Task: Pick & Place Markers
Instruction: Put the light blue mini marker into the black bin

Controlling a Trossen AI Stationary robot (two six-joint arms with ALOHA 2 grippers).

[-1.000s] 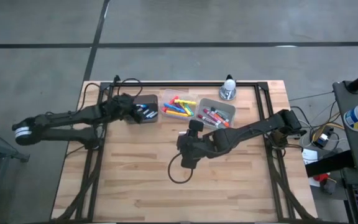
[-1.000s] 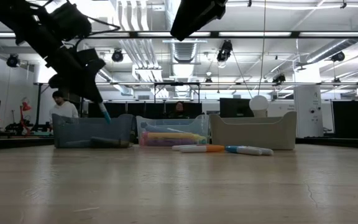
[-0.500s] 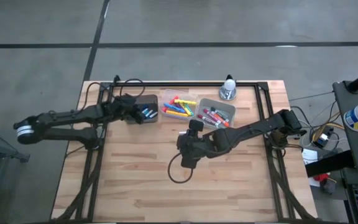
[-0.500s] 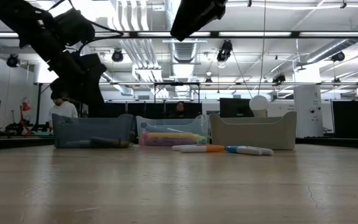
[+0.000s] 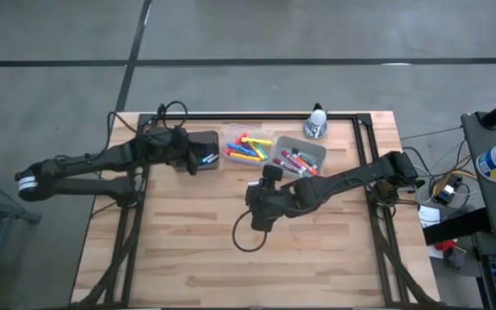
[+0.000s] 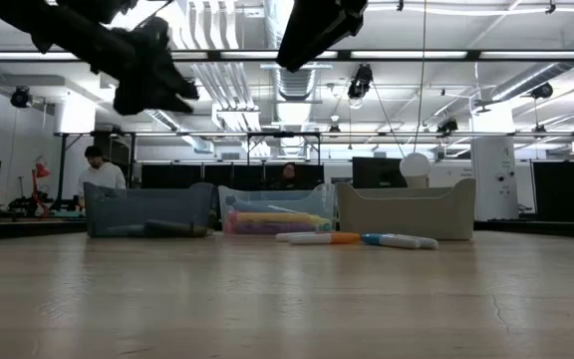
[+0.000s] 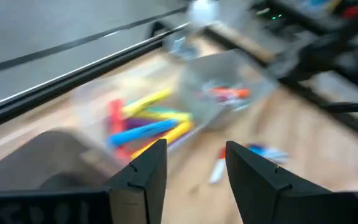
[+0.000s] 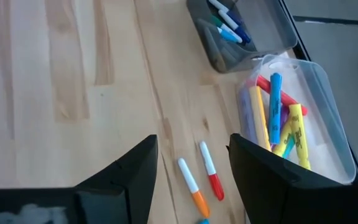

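Note:
The markers fill three bins at the table's far side: a dark bin (image 5: 201, 151) with blue-capped ones, a clear bin (image 5: 248, 148) with neon ones (image 8: 277, 118), and a grey bin (image 5: 300, 158) with red-capped ones. Loose markers lie flat on the wood in front of the bins: an orange-capped one (image 8: 191, 183), a red-capped one (image 8: 210, 170) and another (image 6: 399, 240). My left gripper (image 7: 194, 171) hangs open and empty, high over the dark bin's left end (image 5: 179, 151). My right gripper (image 8: 192, 138) is open above the loose markers, near the table's middle (image 5: 255, 196).
A small white-and-metal object (image 5: 317, 120) stands at the far edge, right of the bins. A black cable loop (image 5: 248, 234) hangs from my right gripper. Bare tabletop stretches toward the near edge (image 5: 248, 275).
My left gripper has opened and let go of a blue-capped marker that it held over the dark bin; the marker no longer shows under it. The gripper has then risen well above the bin and tipped up.

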